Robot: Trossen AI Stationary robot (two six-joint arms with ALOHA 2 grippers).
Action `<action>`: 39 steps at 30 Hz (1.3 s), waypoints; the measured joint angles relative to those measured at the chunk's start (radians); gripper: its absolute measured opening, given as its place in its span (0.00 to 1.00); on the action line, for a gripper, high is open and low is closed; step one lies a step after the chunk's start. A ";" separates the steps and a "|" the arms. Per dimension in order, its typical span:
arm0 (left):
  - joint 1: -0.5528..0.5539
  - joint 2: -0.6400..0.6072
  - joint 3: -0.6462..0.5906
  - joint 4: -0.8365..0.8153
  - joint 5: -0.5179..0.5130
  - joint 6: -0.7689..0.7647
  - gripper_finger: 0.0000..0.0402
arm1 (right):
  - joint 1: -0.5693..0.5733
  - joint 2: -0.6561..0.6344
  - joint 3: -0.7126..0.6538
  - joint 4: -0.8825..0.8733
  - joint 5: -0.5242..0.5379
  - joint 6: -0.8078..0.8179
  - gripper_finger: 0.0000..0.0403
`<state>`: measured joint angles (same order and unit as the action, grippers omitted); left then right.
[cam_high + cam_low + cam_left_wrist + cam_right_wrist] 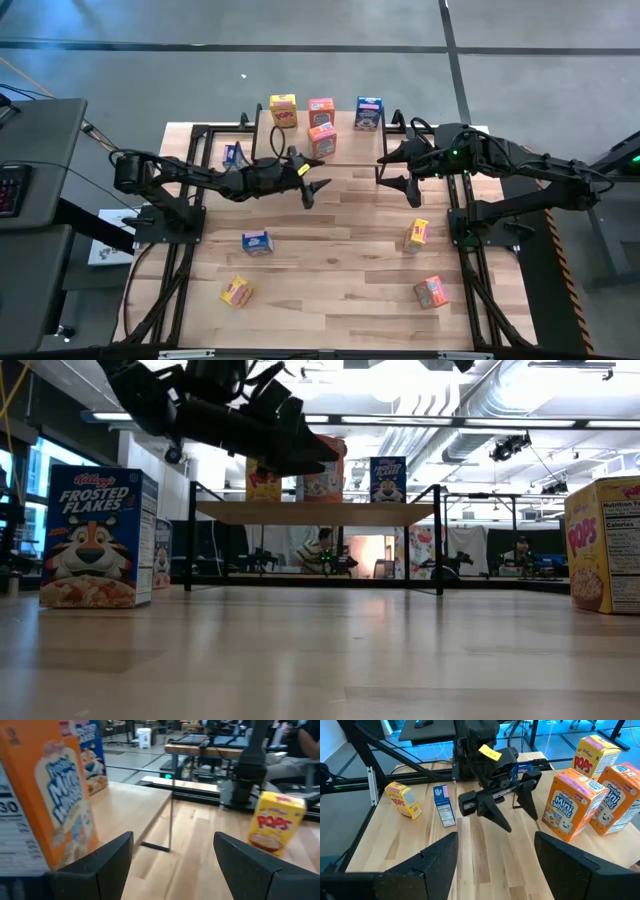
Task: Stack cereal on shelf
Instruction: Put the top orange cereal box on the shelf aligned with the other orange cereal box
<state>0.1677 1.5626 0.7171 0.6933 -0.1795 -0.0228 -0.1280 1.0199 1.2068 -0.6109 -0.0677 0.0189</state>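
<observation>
1. The left gripper (pixel 312 181) hangs just in front of the shelf (pixel 345 147), jaws wide and empty.
2. The right gripper (pixel 397 171) waits near the shelf's right end, jaws wide too.
3. Four cereal boxes stand on the shelf, one orange box (pixel 322 139) nearest the left gripper; five lie on the table (pixel 330 250).

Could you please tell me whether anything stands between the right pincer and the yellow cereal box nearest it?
Nothing visible does: in the high view only bare tabletop lies between the open right pincer and the yellow cereal box. The left pincer hangs off to the side, by the shelf.
</observation>
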 joint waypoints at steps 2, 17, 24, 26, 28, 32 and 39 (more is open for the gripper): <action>-0.001 0.001 0.003 0.000 -0.031 -0.002 0.67 | 0.000 0.000 0.000 -0.001 0.000 0.000 0.63; 0.062 0.001 0.004 -0.012 -0.089 -0.025 0.67 | 0.000 0.000 0.000 -0.001 0.000 0.000 0.63; 0.090 0.001 0.004 -0.008 -0.081 -0.026 0.67 | 0.000 0.000 0.000 -0.001 0.000 0.000 0.63; 0.090 0.001 0.004 -0.008 -0.047 -0.028 0.67 | 0.000 0.000 0.000 -0.001 0.000 0.000 0.63; 0.078 0.001 0.004 -0.008 -0.026 -0.029 0.67 | 0.000 0.000 0.000 -0.001 0.000 0.000 0.63; 0.055 0.001 0.004 0.013 -0.016 -0.028 0.67 | 0.000 0.000 0.000 -0.001 0.000 0.000 0.63; 0.045 0.001 0.005 0.039 -0.009 -0.028 0.67 | 0.000 0.000 0.000 -0.001 0.000 0.000 0.63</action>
<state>0.2131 1.5635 0.7219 0.7323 -0.1884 -0.0505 -0.1280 1.0199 1.2068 -0.6121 -0.0677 0.0185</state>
